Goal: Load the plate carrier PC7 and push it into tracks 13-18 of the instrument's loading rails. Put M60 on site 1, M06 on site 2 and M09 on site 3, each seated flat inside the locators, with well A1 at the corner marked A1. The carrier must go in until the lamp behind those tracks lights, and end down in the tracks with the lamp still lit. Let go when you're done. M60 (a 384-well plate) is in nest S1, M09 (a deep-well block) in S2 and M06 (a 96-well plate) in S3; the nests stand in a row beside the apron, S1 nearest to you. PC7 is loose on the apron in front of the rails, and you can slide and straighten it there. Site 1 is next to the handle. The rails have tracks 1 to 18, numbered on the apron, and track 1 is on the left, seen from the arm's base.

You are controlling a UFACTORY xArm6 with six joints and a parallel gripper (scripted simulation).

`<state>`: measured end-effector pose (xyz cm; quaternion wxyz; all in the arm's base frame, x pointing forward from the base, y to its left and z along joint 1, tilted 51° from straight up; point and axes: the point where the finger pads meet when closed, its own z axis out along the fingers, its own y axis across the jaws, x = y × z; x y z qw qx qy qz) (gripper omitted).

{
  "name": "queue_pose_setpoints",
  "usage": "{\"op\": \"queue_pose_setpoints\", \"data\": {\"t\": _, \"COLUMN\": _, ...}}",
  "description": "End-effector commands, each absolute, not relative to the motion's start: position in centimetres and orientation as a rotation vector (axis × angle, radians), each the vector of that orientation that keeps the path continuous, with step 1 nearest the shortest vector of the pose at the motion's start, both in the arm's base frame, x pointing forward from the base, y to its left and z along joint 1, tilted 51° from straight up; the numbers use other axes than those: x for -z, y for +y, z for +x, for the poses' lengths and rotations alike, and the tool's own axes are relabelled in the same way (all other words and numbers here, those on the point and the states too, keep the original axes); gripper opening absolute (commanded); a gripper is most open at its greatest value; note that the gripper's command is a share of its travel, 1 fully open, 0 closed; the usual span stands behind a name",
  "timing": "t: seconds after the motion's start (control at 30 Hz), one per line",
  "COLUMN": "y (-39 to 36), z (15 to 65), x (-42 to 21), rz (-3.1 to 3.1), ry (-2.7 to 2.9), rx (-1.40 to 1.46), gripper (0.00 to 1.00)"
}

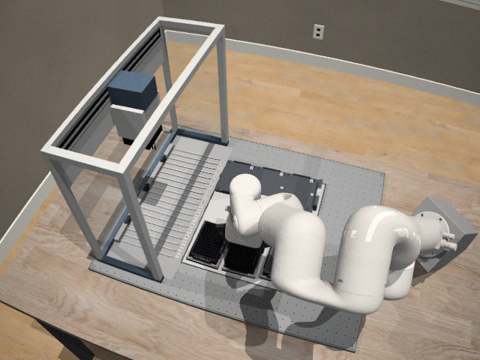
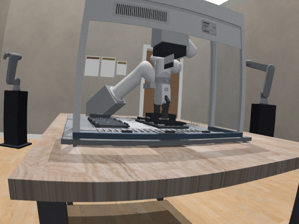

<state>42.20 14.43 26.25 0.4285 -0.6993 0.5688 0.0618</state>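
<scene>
The dark plate carrier PC7 lies on the apron in front of the rails, and its sites look bare; it also shows in the exterior view. Three nests stand in a row beside the apron. The far nest holds the 96-well plate M06. My gripper points straight down over the middle nest, its fingers wide apart and shut on the sides of the tall black deep-well block M09, which sits low in its nest. In the top view my wrist hides the fingers. My arm covers the nearest nest and M60.
The instrument's grey frame stands over the rails, with a blue-and-grey head hanging from its top beam. The arm's base sits at the right of the grey baseplate. Two other arms on black pedestals stand off the table.
</scene>
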Motion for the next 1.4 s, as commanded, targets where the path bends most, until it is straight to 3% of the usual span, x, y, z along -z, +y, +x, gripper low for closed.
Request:
{"op": "queue_pose_setpoints", "data": {"t": 0.0, "y": 14.39, "z": 42.25, "x": -26.37, "rz": -1.745, "ry": 1.419, "rx": -0.151, "gripper": 0.0}}
{"op": "queue_pose_setpoints", "data": {"t": 1.37, "y": 13.4, "z": 41.67, "x": -27.29, "rz": -1.745, "ry": 1.419, "rx": -0.151, "gripper": 0.0}}
